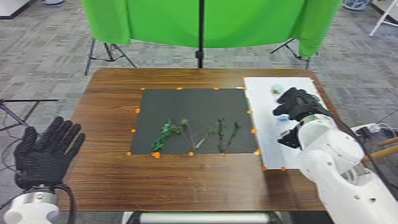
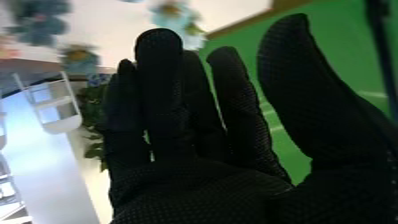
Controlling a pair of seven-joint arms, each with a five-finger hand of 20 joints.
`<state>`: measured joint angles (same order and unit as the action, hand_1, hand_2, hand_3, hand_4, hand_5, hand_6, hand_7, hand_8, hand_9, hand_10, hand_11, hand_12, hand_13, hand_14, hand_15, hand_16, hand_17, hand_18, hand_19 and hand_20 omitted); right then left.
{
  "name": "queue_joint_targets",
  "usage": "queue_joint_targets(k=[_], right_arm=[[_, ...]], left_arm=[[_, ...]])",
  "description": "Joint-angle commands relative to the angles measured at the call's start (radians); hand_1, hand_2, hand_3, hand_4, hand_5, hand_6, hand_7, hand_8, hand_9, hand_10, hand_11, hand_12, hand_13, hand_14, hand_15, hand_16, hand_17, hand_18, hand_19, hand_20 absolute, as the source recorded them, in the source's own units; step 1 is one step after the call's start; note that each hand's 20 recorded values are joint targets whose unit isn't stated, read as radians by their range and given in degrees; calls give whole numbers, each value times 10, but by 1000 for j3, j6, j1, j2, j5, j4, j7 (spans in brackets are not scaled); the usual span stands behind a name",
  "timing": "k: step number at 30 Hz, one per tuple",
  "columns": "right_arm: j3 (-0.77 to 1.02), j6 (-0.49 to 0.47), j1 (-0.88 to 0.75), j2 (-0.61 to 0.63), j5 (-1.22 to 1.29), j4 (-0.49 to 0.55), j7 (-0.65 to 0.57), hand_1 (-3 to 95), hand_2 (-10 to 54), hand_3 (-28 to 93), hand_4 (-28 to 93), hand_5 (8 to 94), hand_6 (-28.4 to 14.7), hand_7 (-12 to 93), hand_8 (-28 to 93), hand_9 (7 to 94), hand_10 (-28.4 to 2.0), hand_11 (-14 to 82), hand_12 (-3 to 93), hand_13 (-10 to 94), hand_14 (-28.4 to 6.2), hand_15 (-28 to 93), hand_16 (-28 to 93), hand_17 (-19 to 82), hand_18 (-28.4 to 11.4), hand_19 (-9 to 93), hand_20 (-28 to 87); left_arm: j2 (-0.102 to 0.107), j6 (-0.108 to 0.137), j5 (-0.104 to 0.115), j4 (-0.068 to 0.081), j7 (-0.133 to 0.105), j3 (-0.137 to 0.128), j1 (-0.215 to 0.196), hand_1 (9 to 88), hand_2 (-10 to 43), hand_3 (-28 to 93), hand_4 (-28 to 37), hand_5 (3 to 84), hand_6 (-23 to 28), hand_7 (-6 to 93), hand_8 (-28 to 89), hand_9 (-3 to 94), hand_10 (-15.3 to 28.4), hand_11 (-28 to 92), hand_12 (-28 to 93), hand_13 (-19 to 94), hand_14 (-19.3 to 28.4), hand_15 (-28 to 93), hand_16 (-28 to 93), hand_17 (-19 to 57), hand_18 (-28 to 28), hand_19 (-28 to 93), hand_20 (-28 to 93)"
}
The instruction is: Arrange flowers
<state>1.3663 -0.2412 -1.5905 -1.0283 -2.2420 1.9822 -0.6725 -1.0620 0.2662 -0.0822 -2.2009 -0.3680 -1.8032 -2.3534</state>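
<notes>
- Fingers on the right hand point(image 2: 195, 192) are almost straight and hold nothing; that hand is to the right of the dark mat point(image 1: 195, 102).
- The left hand point(image 1: 43, 159) is spread flat and empty, left of the mat.
- Leafy stems point(image 1: 163, 133) lie on the mat; a blue flower point(image 1: 282, 118) is right of it.
- To pick a flower, I'd pinch low and softly, so petals don't squash.
</notes>
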Motion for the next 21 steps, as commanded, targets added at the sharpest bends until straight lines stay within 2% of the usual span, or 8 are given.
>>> queue_joint_targets(k=[1,2,5,7,10,12,15,21], right_arm=[[-46,-49,5,38,-99,-88,42,514,-95,728,-282,562,-34,98,-109,523,-142,108,148,535,-137,633,206,257,-229,819,408],[-61,-60,12,42,-116,-102,53,523,-95,725,-282,564,-31,101,-109,530,-139,109,148,541,-134,629,205,258,-228,817,410],[-107,-24,29,47,-172,-145,60,571,-95,673,-283,575,-27,105,-112,552,-135,115,148,561,-119,590,283,266,-224,812,416],[-126,9,35,47,-191,-162,67,595,-95,647,-283,593,-23,111,-114,574,-134,126,152,576,-109,569,317,274,-221,812,417],[-148,81,37,45,-243,-189,82,632,-95,608,-283,644,-12,137,-117,629,-132,156,163,601,-99,546,354,290,-215,818,419],[-156,111,41,45,-239,-195,80,644,-95,600,-282,673,-8,156,-83,667,-130,159,195,616,-94,537,371,295,-213,819,423],[-147,98,34,49,-221,-151,82,673,-95,610,-282,737,-3,199,-10,764,-114,71,338,650,-84,525,411,305,-201,820,439],[-208,93,84,51,-204,-36,151,667,-95,643,-282,736,-5,192,-8,768,-114,58,350,650,-82,522,423,307,-201,819,445]], left_arm=[[-12,16,4,5,12,5,-9,278,132,682,-283,509,95,96,-87,453,142,179,110,390,142,294,-40,-40,140,358,146],[-14,17,3,12,19,6,-5,278,133,681,-283,509,95,96,-87,453,142,179,111,390,142,294,-40,-40,140,358,146],[-14,20,34,22,23,13,5,279,134,679,-283,509,95,96,-87,452,142,180,111,390,142,294,-40,-41,140,358,146],[-15,18,24,24,25,16,6,278,135,679,-283,509,96,95,-87,452,142,180,111,389,141,294,-40,-40,140,357,146],[-13,10,23,29,23,19,9,278,136,679,-283,508,96,95,-87,452,142,180,111,389,141,293,-40,-39,139,356,145],[-13,11,20,27,19,17,6,278,135,680,-283,508,96,95,-87,452,143,180,111,388,142,294,-40,-39,139,356,144],[-11,0,10,25,17,12,2,277,134,682,-283,507,96,93,-87,450,143,180,111,387,142,293,-40,-39,139,355,144],[-9,-7,0,16,15,-2,-13,277,128,682,-283,500,94,94,-86,445,145,175,111,381,140,284,-40,-41,141,354,143]])
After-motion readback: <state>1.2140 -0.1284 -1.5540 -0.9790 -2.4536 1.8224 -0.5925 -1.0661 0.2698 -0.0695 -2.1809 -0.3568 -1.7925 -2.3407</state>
